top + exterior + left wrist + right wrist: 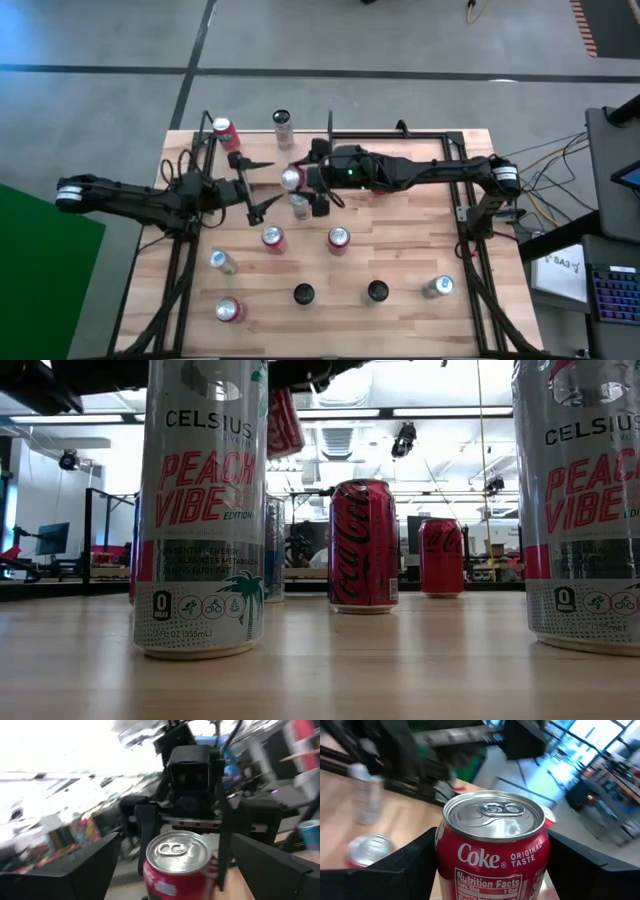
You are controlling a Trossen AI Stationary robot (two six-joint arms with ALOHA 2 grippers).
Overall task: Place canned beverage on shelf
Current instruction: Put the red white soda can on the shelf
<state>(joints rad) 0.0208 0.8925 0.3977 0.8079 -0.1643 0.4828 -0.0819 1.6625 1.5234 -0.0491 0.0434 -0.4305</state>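
A red Coke can (492,855) with a silver top is up in the air over the middle of the wooden board, with my right gripper (296,181) shut on it. In the low view it shows high up as a red can (283,420), well above the table. My left gripper (266,187) stands open just to the can's left, its fingers (75,870) apart and touching nothing. The shelf's light wood (255,145), edged by black rods, carries two cans at the far left, resting on their bases. My right gripper pinches the Coke can's round wall (444,857) between its two fingers (410,862), one on each side, below the rim. The fingers come about level from the table's right side. The can is lifted clear, nearly upright, top up.
Several cans stand on the board: two red ones (272,238) (338,240) in the middle, more along the near edge (377,291), two tall Celsius cans (200,510) close to the low camera. Black upright rods (330,125) rise at the far edge.
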